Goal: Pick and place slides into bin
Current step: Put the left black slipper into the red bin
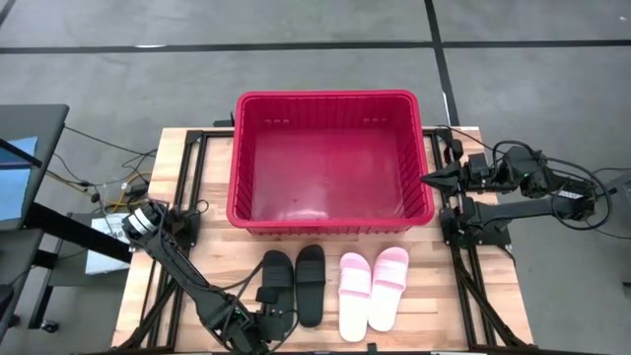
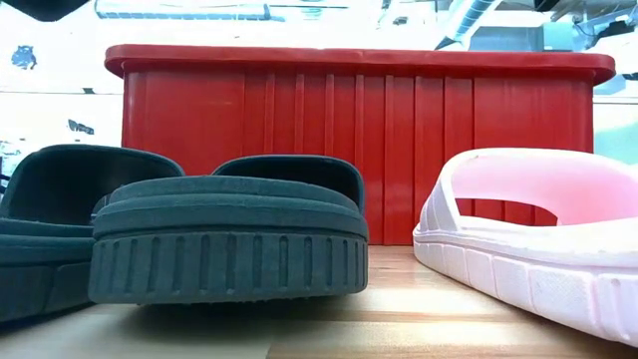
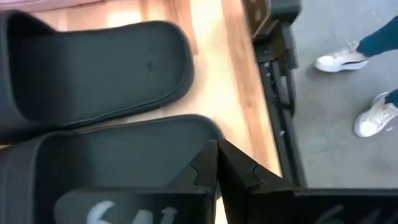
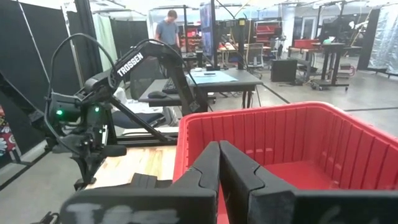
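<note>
The red bin [image 1: 330,158] stands at the table's far middle, nothing in it. In front of it lie two black slides [image 1: 278,278] [image 1: 311,284] and two pink slides [image 1: 355,286] [image 1: 390,284], soles down, heels toward the near edge. They also show in the low view: black slides [image 2: 229,239], a pink slide [image 2: 538,239], the bin [image 2: 359,140]. My left gripper [image 1: 274,318] is shut at the heel end of the left black slide [image 3: 124,155]. My right gripper [image 1: 431,179] is shut and empty, level with the bin's right rim [image 4: 249,118]. My left gripper's shut fingertips [image 3: 208,155] stand over the heel end [image 3: 199,127] of the left black slide, coming from the middle of the table's left side. They do not touch it. The slide lies flat on the table.
Black metal rails [image 1: 463,266] run along the table's left and right sides. A person's white shoes [image 3: 342,59] stand on the floor past the near edge. Bare wood [image 1: 434,286] lies right of the pink slides.
</note>
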